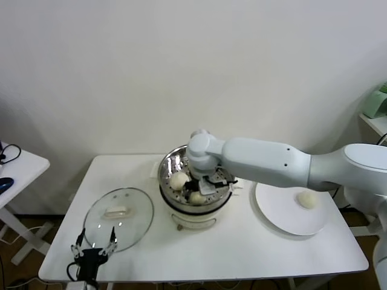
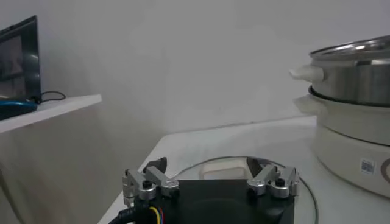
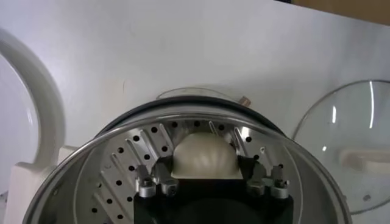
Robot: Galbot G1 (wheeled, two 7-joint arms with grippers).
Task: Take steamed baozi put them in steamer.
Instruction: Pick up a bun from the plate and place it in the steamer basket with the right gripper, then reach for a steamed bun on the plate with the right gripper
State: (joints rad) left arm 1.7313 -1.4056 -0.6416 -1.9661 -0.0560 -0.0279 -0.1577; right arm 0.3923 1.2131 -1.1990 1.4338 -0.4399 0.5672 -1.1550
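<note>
A white table (image 1: 242, 254) is seen before a pale wall, with the steamer, plate and lid set on it. The right arm (image 1: 272, 162) is stretched across it from the right, and the right gripper (image 1: 202, 184) is lowered into the steamer (image 1: 166, 169), a shiny steel basket on a white cooker base (image 1: 193, 217) near the middle of the table. To the right of the steamer a white plate (image 1: 284, 220) is laid flat, and to the left a glass lid (image 1: 118, 217) lies on the tabletop. The left gripper (image 1: 94, 246) is parked at the near left edge of the table, just beside the lid, with its fingers spread wide and nothing between them.

Inside the steamer, in the right wrist view, one bun (image 3: 204, 155) is seen on the perforated floor between the right gripper's fingers (image 3: 159, 179), which stand slightly apart from its sides. In the head view one more bun is visible in the basket. Another bun (image 1: 306, 199) is left on the plate.
</note>
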